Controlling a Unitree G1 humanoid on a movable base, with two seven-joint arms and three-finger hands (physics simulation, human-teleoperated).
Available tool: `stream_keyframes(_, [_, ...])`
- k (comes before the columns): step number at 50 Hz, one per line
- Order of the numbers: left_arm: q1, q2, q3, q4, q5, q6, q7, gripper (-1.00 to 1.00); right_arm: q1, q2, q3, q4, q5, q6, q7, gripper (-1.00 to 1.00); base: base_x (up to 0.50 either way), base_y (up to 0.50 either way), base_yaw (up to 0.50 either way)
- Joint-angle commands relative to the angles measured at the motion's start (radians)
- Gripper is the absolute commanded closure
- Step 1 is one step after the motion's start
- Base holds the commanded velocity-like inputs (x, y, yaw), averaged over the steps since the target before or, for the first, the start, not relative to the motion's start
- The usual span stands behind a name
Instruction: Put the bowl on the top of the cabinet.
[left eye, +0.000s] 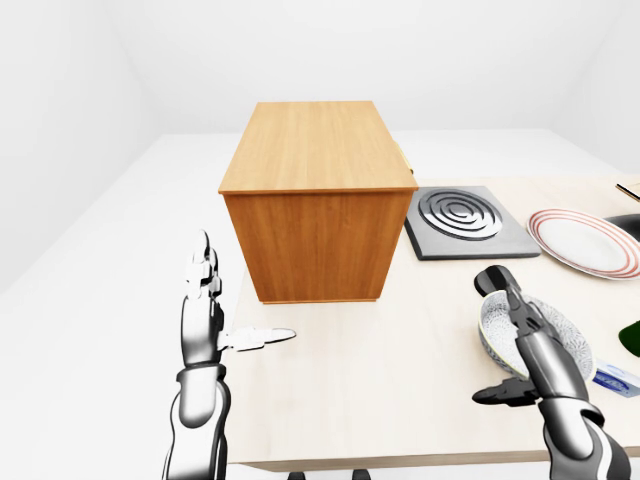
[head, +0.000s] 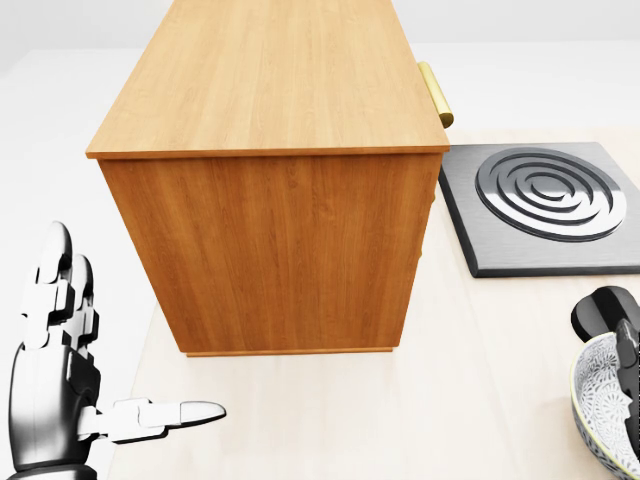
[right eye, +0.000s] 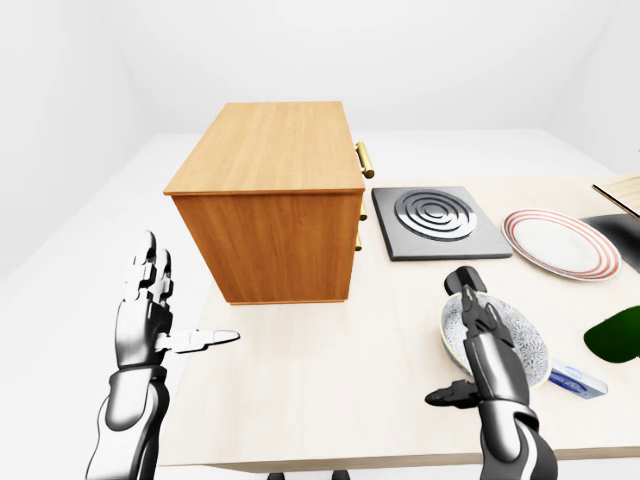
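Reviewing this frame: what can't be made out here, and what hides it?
- Bowl: its near side, hidden behind the right hand in the eye views; cut by the right edge in the head view.
- Right hand's contact with the bowl: cannot tell.
- Cabinet: door face turned away; only the handle shows.
- Dark green thing: cut off by the right edge.

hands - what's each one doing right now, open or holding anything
Left hand: open, fingers up and thumb out, holding nothing.
Right hand: open, fingers over the bowl rim, thumb out; not closed round it.
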Motion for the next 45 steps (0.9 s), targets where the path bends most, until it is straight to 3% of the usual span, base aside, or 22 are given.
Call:
stream_keyframes(1, [0.000, 0.000, -0.001, -0.004, 0.000, 0.000, -0.001, -1.00, 0.009, -0.013, 0.004, 0.055, -0.042, 0.000, -0.002, -1.00, 0.00, 0.00, 0.00])
stream_keyframes(33, [-0.007, 0.001, -0.001, 0.018, 0.000, 0.000, 0.004, -1.00, 0.042, -0.059, 0.011, 0.210, -0.156, 0.000, -0.006, -1.00, 0.00, 0.00, 0.00])
stream_keyframes(34, [-0.007, 0.001, -0.001, 0.017, 0.000, 0.000, 0.003, -1.00, 0.043, -0.058, 0.011, 0.210, -0.156, 0.000, -0.007, -0.14, 0.00, 0.00, 0.00])
stream_keyframes(35, [-0.006, 0.001, -0.001, 0.016, 0.000, 0.000, 0.003, -1.00, 0.042, -0.057, 0.011, 0.211, -0.155, 0.000, -0.007, 0.91, 0.00, 0.00, 0.00])
stream_keyframes(36, [-0.006, 0.001, -0.001, 0.016, 0.000, 0.000, 0.003, -1.00, 0.044, -0.056, 0.012, 0.211, -0.155, 0.000, -0.006, 1.00, 0.00, 0.00, 0.00])
stream_keyframes(45, [0.001, 0.000, -0.005, 0.001, -0.001, 0.000, -0.001, -1.00, 0.047, -0.055, 0.011, 0.208, -0.153, 0.000, -0.002, 1.00, 0.00, 0.00, 0.00])
